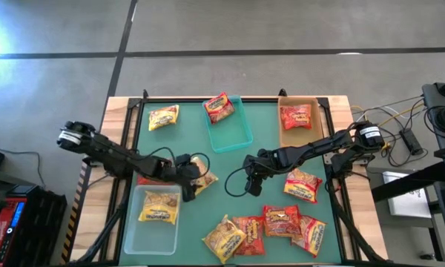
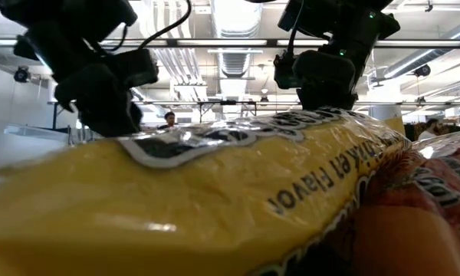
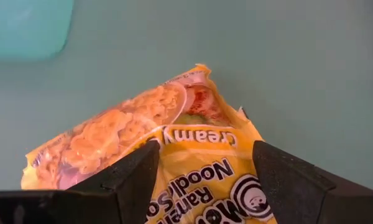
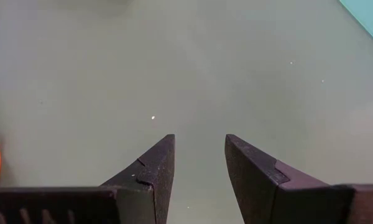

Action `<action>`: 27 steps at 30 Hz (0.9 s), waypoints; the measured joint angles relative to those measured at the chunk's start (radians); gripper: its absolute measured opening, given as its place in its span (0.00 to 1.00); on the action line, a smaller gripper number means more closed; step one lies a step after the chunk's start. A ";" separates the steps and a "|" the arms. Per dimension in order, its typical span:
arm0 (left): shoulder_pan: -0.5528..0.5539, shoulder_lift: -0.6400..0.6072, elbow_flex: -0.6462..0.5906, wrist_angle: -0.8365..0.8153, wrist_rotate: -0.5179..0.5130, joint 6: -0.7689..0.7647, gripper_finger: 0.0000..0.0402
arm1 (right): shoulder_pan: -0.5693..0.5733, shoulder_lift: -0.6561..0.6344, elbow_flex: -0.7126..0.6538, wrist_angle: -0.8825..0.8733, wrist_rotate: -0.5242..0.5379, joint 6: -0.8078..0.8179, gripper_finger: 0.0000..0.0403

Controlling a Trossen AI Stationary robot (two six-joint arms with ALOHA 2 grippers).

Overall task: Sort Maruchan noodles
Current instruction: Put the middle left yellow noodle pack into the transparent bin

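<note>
The left gripper (image 3: 202, 180) sits low over a yellow noodle packet (image 3: 174, 155) a little left of the worktop's middle, jaws spread wide with the packet lying between them but not yet pinched. The packet's long axis runs slantwise across the gap, so the jaws straddle one end of it. Just beside it toward the near left corner stands the clear bin (image 1: 156, 219), already holding one yellow packet — the likely drop, and the left arm is plainly the nearer one.

The right gripper (image 4: 199, 165) hovers over bare green mat (image 4: 174, 74) at the worktop's middle, jaws apart and empty, near an orange-red packet (image 1: 302, 185).

Along the near edge lies a heap of mixed packets (image 1: 263, 226). Toward the far edge, the teal bin (image 1: 241, 133) and tan bin (image 1: 297, 133) each hold a red packet, and one yellow packet (image 1: 163, 117) lies loose near the far left corner.
</note>
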 joint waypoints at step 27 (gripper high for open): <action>0.105 -0.449 -0.113 -0.396 0.094 -0.458 0.61 | 0.000 0.000 0.000 0.018 0.000 0.000 0.33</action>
